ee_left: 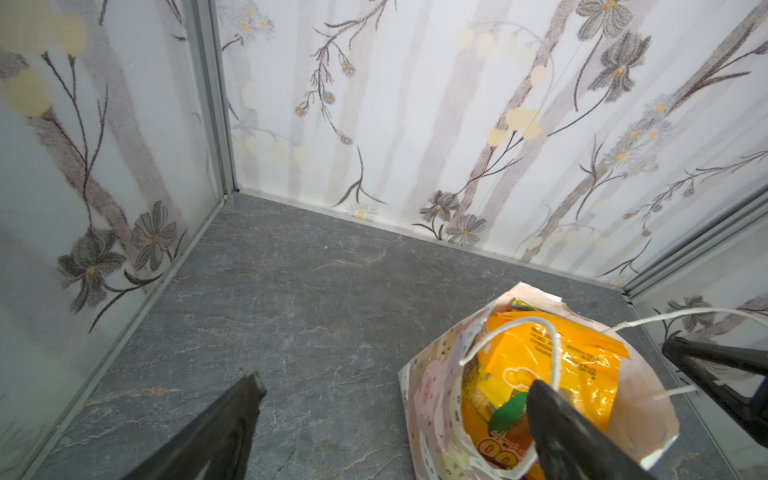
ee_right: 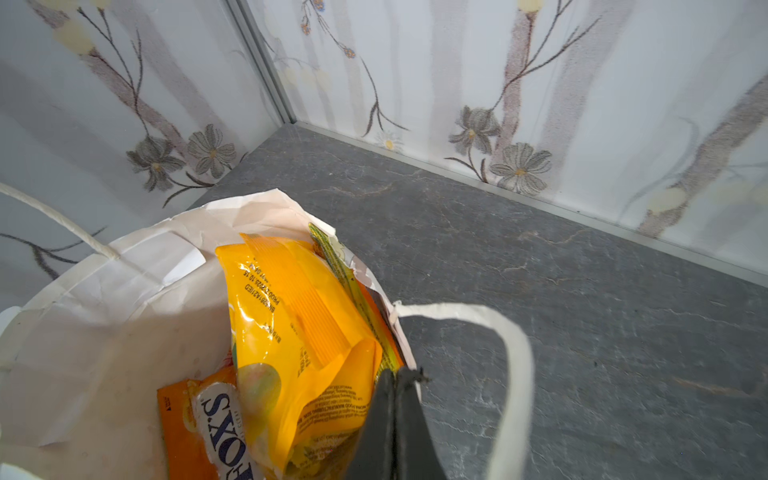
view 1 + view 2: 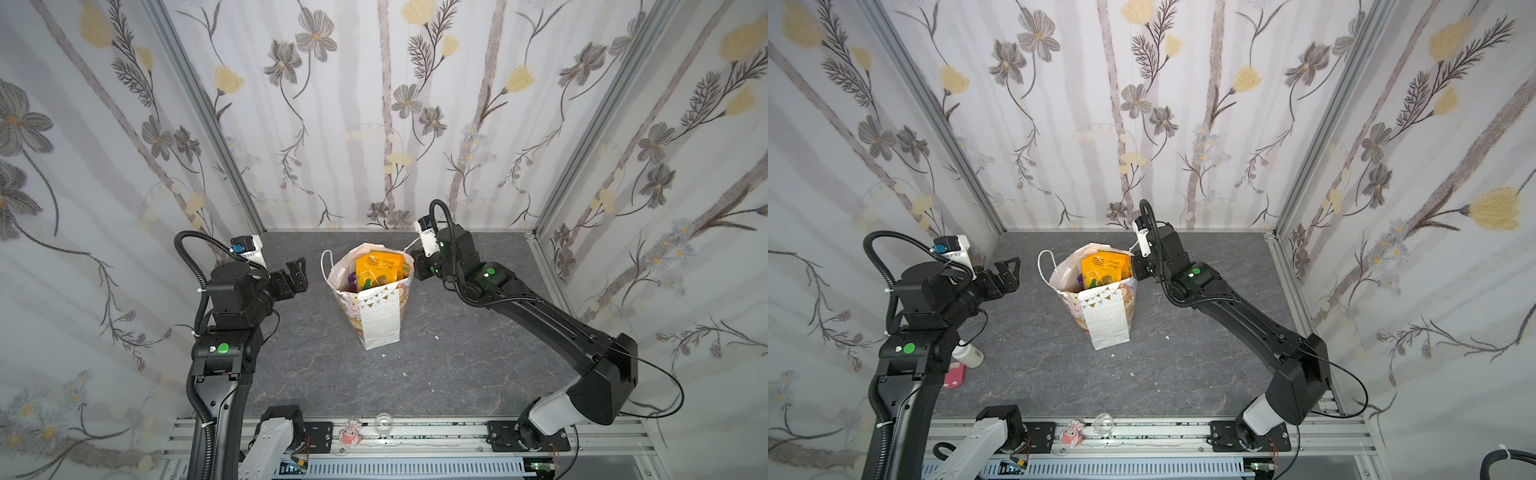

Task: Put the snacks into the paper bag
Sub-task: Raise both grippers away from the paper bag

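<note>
Right gripper (image 2: 399, 374) is shut by the paper bag's rim, left gripper (image 1: 395, 379) gapes wide; a hard pull could tear or topple it.

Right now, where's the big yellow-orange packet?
In both top views, near the middle, the yellow-orange packet stands inside the paper bag, toward its right side, by the right hand.

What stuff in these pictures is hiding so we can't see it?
Deep inside the paper bag: in both top views the yellow-orange packet covers whatever lies underneath.
The white bottle and pink item: in a top view the left arm hides part of each.
The FOX'S packet: the right wrist view's edge cuts it off.
Whether the right pincer nips the bag's rim: right wrist view, its shut tips cover the spot.
</note>
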{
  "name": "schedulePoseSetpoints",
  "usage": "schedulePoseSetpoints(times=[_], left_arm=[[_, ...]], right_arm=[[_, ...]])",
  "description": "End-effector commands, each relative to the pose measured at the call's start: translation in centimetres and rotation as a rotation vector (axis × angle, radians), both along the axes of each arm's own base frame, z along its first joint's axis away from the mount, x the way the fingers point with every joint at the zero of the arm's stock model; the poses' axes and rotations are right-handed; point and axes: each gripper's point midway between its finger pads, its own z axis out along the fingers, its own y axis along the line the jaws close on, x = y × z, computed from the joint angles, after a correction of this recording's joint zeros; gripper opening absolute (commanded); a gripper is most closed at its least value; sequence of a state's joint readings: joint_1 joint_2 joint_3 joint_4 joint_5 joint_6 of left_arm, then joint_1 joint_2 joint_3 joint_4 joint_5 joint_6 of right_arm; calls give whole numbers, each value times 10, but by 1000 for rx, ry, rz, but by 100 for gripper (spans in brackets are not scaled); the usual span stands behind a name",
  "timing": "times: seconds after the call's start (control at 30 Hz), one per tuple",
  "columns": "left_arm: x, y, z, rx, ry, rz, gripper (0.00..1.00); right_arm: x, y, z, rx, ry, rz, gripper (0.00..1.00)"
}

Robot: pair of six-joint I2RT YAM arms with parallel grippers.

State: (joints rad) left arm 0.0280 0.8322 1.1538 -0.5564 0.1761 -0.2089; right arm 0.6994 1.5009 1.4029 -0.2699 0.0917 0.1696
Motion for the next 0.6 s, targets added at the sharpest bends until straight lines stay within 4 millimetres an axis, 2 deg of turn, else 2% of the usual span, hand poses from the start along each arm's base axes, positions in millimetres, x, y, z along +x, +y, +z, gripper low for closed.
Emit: schedulePoseSetpoints(times=[0.0, 0.27, 0.4, 0.47, 0.57], left_arm=[[5, 2, 7, 4, -35, 8, 100], [16, -5, -10, -57, -26, -15, 100], [23, -12, -23, -102, -9, -47, 100], [26, -9, -28, -98, 1, -32, 100], [27, -4, -31, -86, -4, -2, 100]], right_arm=[[3, -21, 15, 20, -81, -69, 0], [-23, -65, 5, 45, -77, -141, 0], [-32, -69, 4, 56, -79, -137, 0], [-33, -72, 8, 62, -86, -141, 8], [-34, -71, 17, 61, -104, -129, 9]])
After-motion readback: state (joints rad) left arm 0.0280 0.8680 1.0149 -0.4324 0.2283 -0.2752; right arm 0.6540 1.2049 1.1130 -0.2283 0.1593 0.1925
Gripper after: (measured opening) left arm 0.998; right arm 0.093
